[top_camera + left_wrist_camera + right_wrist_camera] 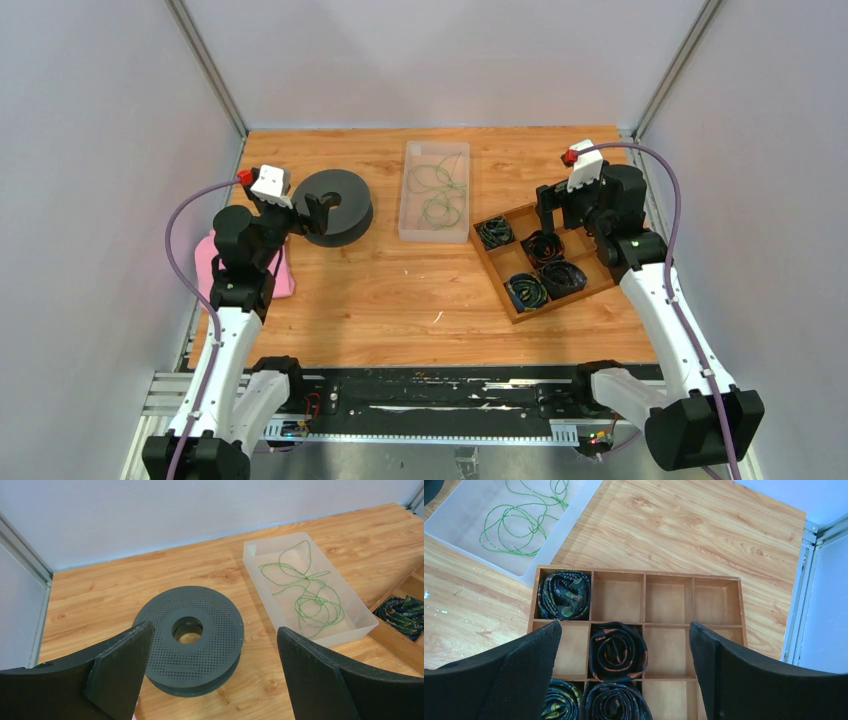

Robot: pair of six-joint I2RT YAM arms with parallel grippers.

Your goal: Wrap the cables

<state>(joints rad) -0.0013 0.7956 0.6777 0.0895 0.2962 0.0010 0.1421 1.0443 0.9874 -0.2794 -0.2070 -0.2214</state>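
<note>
Lying loosely looped in a clear bin (350,632), thin green cables (312,602), left fingers (120,675) spread, right fingers (524,675) spread

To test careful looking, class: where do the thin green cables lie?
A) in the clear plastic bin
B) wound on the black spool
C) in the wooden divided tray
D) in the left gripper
A: the green cables lie loose inside the clear plastic bin, apart from the black spool.

Green cables (305,595), blk perforated spool (192,637).
</note>
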